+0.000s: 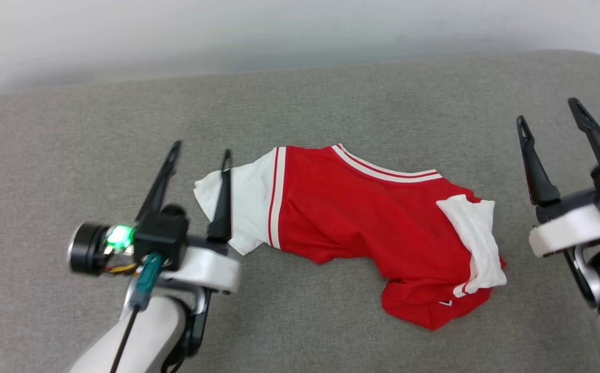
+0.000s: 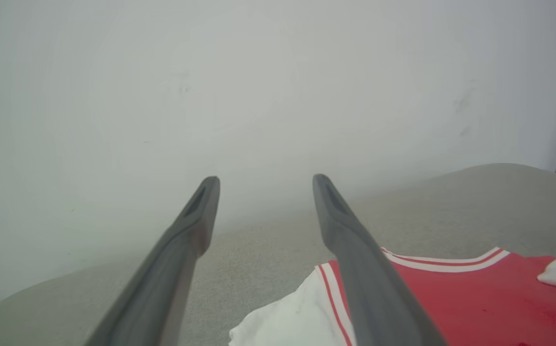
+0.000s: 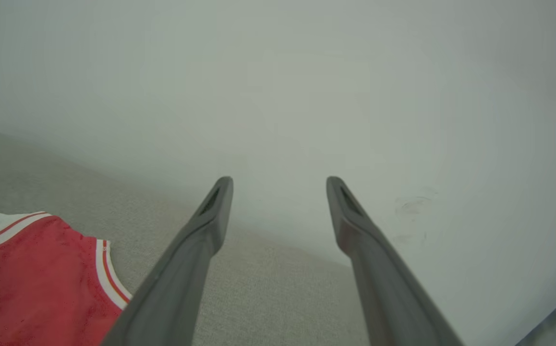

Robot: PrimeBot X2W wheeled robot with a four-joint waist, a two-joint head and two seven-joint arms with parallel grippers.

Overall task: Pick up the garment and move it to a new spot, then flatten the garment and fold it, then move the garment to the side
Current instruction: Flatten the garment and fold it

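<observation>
The garment [image 1: 352, 217] is a red jersey T-shirt with white sleeves and striped trim, lying crumpled in the middle of the grey surface. Its left sleeve reaches out flat; the right sleeve is folded over the red body. My left gripper [image 1: 201, 147] stands open just left of the left sleeve, its right finger over the sleeve's edge. My right gripper [image 1: 548, 111] is open, off to the right of the garment and apart from it. The left wrist view shows the garment [image 2: 451, 298] at lower right, the right wrist view shows the garment [image 3: 33, 283] at lower left.
The grey fabric surface [image 1: 300, 103] spreads wide around the shirt, with a rounded corner at the far right. A pale wall [image 1: 227, 31] rises right behind its far edge. Bare cloth lies in front of and behind the shirt.
</observation>
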